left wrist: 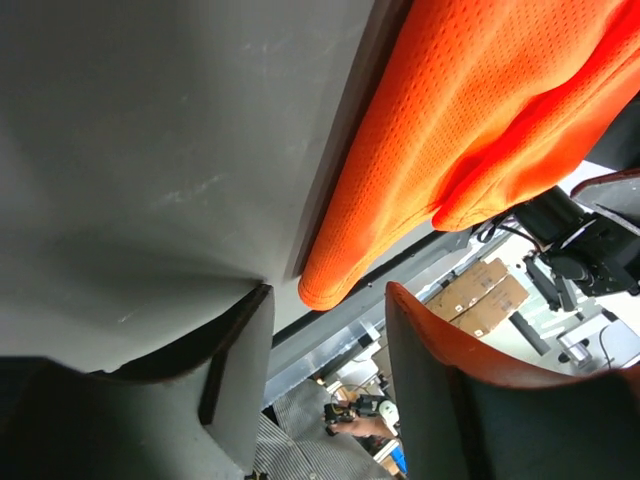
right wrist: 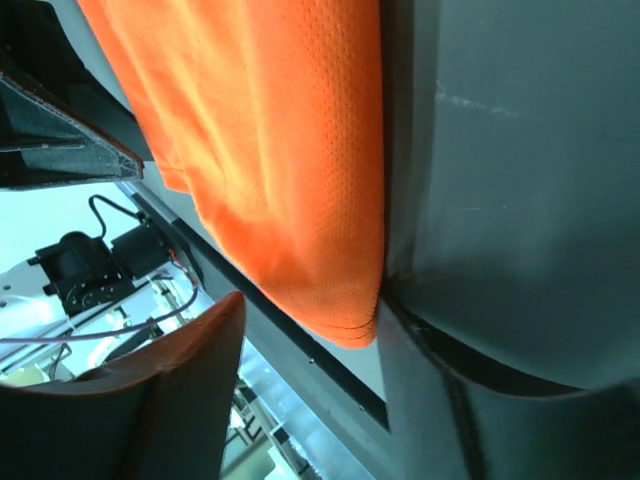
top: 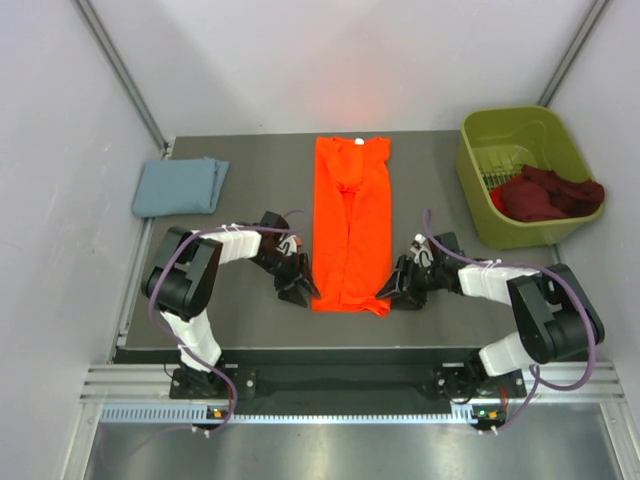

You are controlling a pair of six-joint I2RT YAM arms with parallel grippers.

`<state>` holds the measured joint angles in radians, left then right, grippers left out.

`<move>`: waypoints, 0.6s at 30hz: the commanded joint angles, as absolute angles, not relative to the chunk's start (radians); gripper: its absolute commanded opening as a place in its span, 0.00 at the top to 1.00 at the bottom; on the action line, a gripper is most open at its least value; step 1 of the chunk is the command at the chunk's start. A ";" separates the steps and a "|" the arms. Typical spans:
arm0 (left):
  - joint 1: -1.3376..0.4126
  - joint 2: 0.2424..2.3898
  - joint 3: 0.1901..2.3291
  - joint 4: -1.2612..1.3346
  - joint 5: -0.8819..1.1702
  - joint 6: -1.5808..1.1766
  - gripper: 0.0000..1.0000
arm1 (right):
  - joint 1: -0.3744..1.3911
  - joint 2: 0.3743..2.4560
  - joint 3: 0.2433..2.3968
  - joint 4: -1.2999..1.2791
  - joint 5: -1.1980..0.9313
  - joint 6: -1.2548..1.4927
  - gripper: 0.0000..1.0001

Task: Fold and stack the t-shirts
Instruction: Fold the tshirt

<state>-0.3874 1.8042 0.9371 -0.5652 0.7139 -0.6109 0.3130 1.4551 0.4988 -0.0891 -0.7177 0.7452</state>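
On the dark grey table (top: 240,325), the bright orange cloth t-shirt (top: 350,225) lies as a narrow strip at frame centre, its long axis running top to bottom. Its bottom hem spans the gap between the claws, with the left gripper (top: 297,290) at the lower-left corner and the right gripper (top: 392,290) at the lower-right, equally near. Both are released, jaws parted, a hem corner at each mouth.

The top camera looks steeply down from high at the near side and takes in the whole desk (top: 250,210). The wrist cameras sit low behind the left claw (left wrist: 325,300) and the right claw (right wrist: 310,308), very close to the desk, each facing across toward the other arm. All three views share the near hem of the orange t-shirt (top: 350,220).
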 commanded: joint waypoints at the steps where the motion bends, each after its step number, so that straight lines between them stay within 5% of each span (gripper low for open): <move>1: -0.400 1.816 0.937 -0.515 0.723 -0.620 0.48 | 0.336 1.471 0.529 -0.043 -0.701 0.765 0.47; 12: -0.443 1.832 0.936 -0.471 0.770 -0.623 0.66 | 0.342 1.434 0.499 -0.044 -0.683 0.739 0.69; 16: -0.453 1.819 0.927 -0.459 0.791 -0.626 0.88 | 0.342 1.413 0.488 -0.038 -0.681 0.716 0.79; 18: -0.453 1.804 0.923 -0.462 0.790 -0.618 1.00 | 0.342 1.401 0.488 -0.041 -0.689 0.707 0.93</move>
